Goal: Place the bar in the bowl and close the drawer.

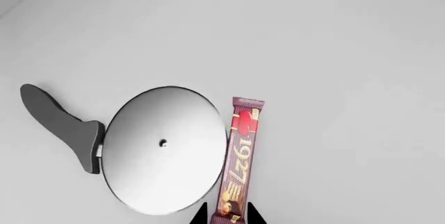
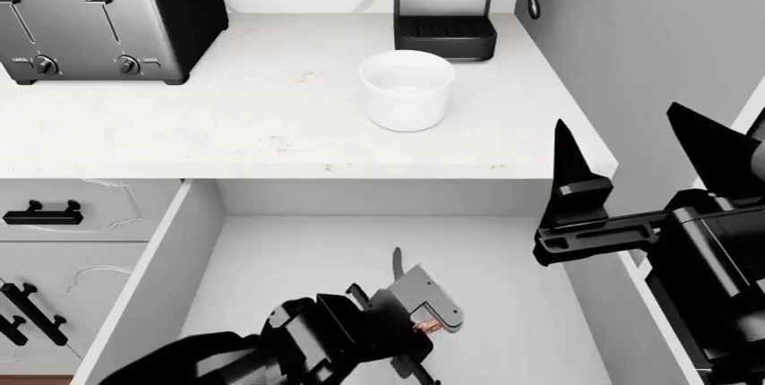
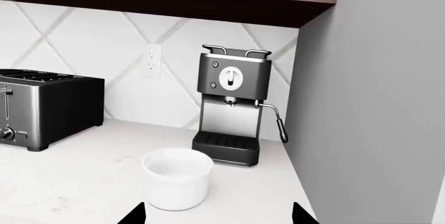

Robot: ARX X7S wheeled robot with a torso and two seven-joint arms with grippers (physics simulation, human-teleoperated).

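The red-wrapped bar (image 1: pixel 240 156) lies on the pale grey floor of the open drawer (image 2: pixel 299 251), right beside the round blade of a pizza cutter (image 1: pixel 163 148). My left gripper (image 1: pixel 226 218) reaches down into the drawer, and its two black fingertips are shut closely against the bar's near end. From the head camera the bar (image 2: pixel 435 324) shows only as a small red patch at the left gripper (image 2: pixel 425 329). The white bowl (image 2: pixel 407 89) stands upright on the counter behind the drawer. My right gripper (image 2: pixel 619 118) hovers wide open above the drawer's right side. It faces the bowl (image 3: pixel 177 179), with nothing between its fingers (image 3: pixel 135 216).
The cutter's black handle (image 1: pixel 62 125) points away from the bar. A toaster (image 2: pixel 107 13) stands at the counter's back left and a coffee machine (image 2: pixel 449 0) at the back right, just behind the bowl. Narrower drawers with black handles (image 2: pixel 42 215) are to the left. A grey wall (image 2: pixel 646 36) bounds the right.
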